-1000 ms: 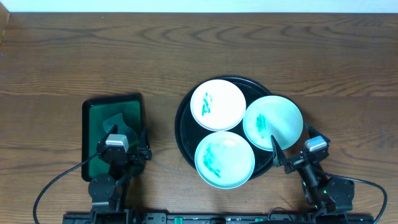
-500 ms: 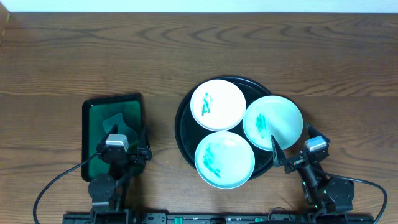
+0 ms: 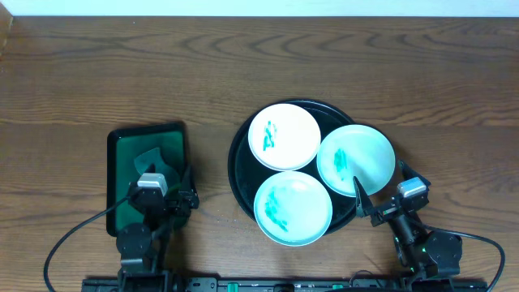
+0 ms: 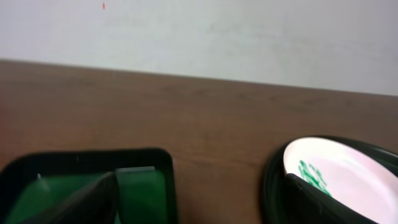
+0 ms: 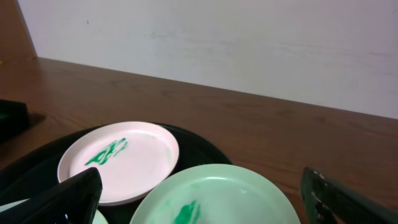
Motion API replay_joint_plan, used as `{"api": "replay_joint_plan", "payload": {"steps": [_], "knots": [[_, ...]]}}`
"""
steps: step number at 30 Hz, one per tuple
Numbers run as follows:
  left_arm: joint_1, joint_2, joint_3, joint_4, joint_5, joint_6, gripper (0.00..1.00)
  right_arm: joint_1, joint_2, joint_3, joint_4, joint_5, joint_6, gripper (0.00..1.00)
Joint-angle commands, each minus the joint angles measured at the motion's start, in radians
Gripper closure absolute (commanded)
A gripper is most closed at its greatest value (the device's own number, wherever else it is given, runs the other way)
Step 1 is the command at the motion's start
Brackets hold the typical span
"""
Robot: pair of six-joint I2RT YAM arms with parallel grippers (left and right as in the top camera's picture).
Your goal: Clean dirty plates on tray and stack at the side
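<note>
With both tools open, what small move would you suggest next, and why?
Probably lower the left tool onto what looks like a green cloth in the green tray just ahead of it. All three plates on the black tray show green smears, and that tool is open and empty.

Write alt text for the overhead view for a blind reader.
Three green-smeared plates sit on a round black tray, right of centre on a wooden table. A green rectangular tray lies at the left. The left pincer and right pincer are open and empty.
</note>
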Motion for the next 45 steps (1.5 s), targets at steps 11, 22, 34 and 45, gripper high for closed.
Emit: {"api": "replay_joint_plan", "payload": {"steps": [11, 22, 34, 45], "knots": [[-0.002, 0.299, 0.067, -0.163, 0.022, -0.162, 0.17, 0.008, -0.005, -0.001, -0.006, 0.005, 0.003, 0.01], [-0.002, 0.552, 0.398, -0.43, 0.069, -0.161, 0.17, 0.008, -0.005, -0.001, -0.006, 0.005, 0.003, 0.01], [-0.005, 0.823, 0.782, -0.803, 0.077, -0.157, 0.17, 0.008, -0.005, -0.001, -0.006, 0.005, 0.003, 0.01], [-0.005, 1.081, 1.06, -1.147, 0.077, -0.149, 0.16, 0.008, -0.005, -0.001, -0.006, 0.005, 0.003, 0.01]]}}
